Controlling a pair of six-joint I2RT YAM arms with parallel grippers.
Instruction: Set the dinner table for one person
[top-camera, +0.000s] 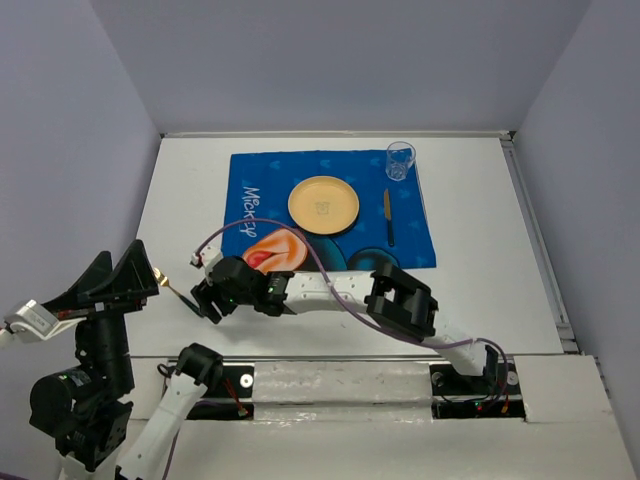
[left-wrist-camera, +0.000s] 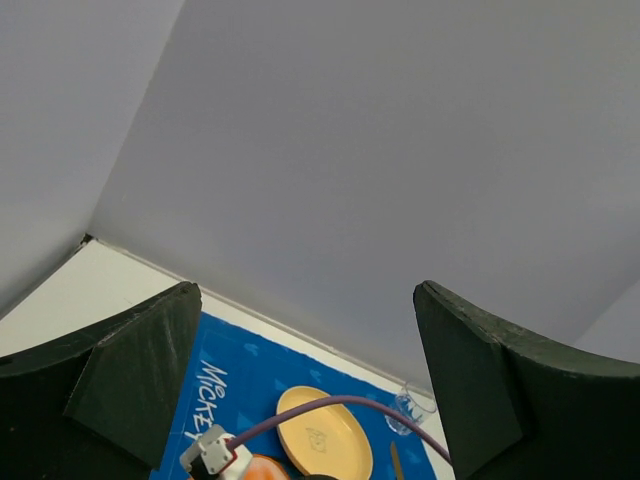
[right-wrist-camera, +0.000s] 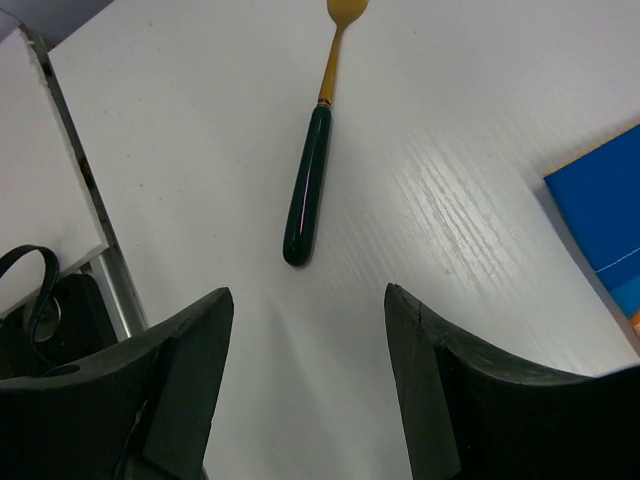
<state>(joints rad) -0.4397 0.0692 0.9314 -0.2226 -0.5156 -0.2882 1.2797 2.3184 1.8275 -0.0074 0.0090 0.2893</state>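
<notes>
White worktop (top-camera: 480, 290) runs from the arm bases to the far wall and carries everything.

Blue Mickey mat (top-camera: 410, 215) sits centre-far on it. On the mat:
- yellow plate (top-camera: 323, 204), at the middle
- knife (top-camera: 388, 215), just right of the plate and apart from it
- clear glass (top-camera: 400, 160), upright at the far right corner

Utensil with dark green handle and gold neck (right-wrist-camera: 308, 190) lies flat on the bare worktop left of the mat. Its head is cut off in the right wrist view.

Right pincer (right-wrist-camera: 308, 300) reaches across to the left with fingers spread and nothing between them. It is above the worktop, the handle end just beyond the fingertips and not touched.

Left pincer (top-camera: 120, 275) is raised at the left edge, also spread and empty, facing the far wall.
</notes>
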